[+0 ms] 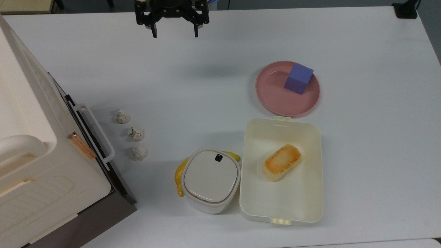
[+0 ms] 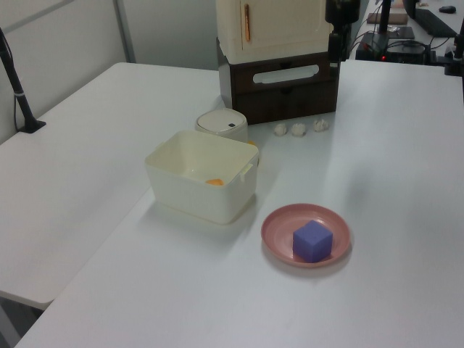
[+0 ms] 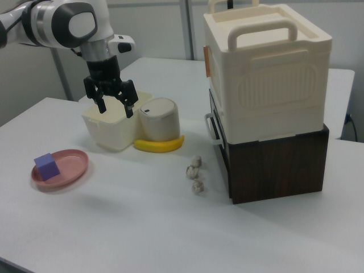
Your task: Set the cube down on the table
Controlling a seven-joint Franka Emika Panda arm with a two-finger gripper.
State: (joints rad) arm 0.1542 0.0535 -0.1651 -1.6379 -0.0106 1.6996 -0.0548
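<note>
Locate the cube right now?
The cube sits on the pink plate, toward the plate's upper right in the top view, just above the open cream box holding the toasted bread. The end effector is far away.

A lab: white table (image 1: 220, 69), partition walls, electronics behind.

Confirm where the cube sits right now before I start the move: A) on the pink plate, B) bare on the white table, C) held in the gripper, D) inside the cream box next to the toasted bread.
A: the cube rests on the pink plate, off-centre toward its rim, while the open gripper hangs empty well away from it.
</note>
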